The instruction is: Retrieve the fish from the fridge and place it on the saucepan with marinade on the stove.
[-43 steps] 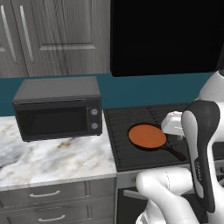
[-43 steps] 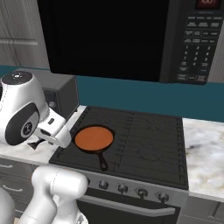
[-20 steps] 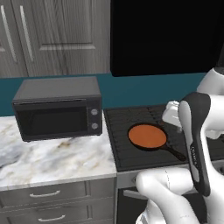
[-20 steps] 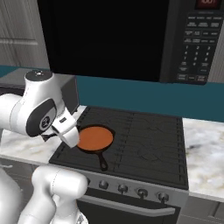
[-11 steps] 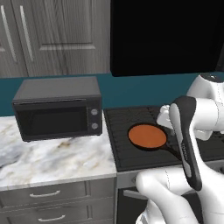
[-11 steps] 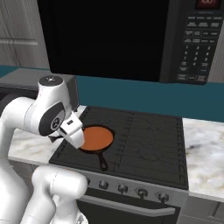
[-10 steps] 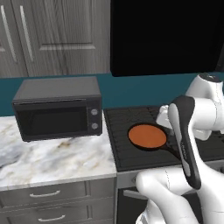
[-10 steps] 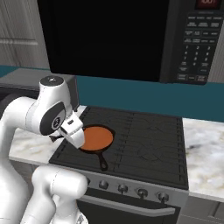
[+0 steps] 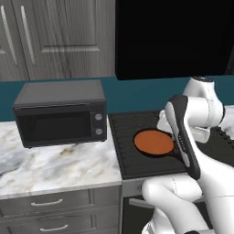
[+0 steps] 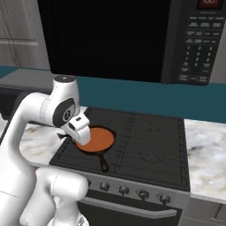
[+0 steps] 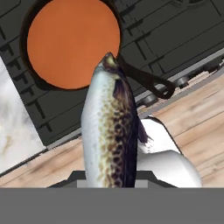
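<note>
Stove point(image 10: 145, 145): black ridged cooktop we see set into a marbled counter point(image 9: 59, 160), knobs along its steel front.
Fish point(image 11: 111, 131): silvery and speckled, it rises from 6 o'clock of the hand view, its tip toward 12 o'clock.
Gripper point(image 11: 109, 183): we read the fingers as clamped on the fish's lower end, though they are hidden behind it.
Saucepan with marinade point(image 11: 72, 41): at 11 o'clock beyond the fish's tip, handle toward 3 o'clock.
Microwave point(image 9: 61, 112): above the stove.
</note>
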